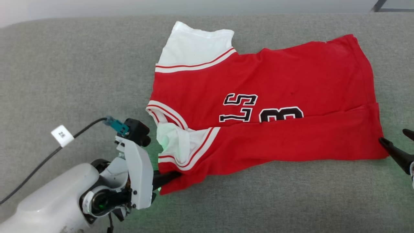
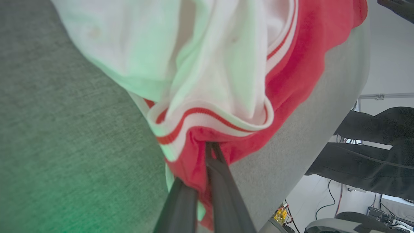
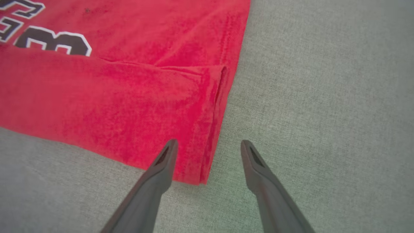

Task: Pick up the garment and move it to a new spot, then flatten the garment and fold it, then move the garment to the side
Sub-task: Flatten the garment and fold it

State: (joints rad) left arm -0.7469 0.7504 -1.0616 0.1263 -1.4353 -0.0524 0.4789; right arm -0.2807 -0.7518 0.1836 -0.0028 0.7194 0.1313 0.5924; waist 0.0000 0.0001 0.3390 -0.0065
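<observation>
Nearest me, at the jersey's [image 1: 275,81] near sleeve-end corner, my left tool [image 1: 176,174] has its two fingers pressed together on a bunch of red cloth, just under the striped trim of the near white sleeve [image 1: 173,142], which is crumpled. At the jersey's near hem corner my right tool [image 1: 394,136] stands with fingers apart, gripping nothing. Its wrist view puts one finger over the red hem corner and the other over the bare grey fabric surface [image 1: 81,74]; I cannot tell whether it touches cloth. The jersey lies sideways on that surface, its near long edge folded over the body, cutting across the black lettering [image 1: 239,108] and number [image 1: 281,115]. At its far sleeve-end corner the other white sleeve [image 1: 194,45] lies spread flat.
</observation>
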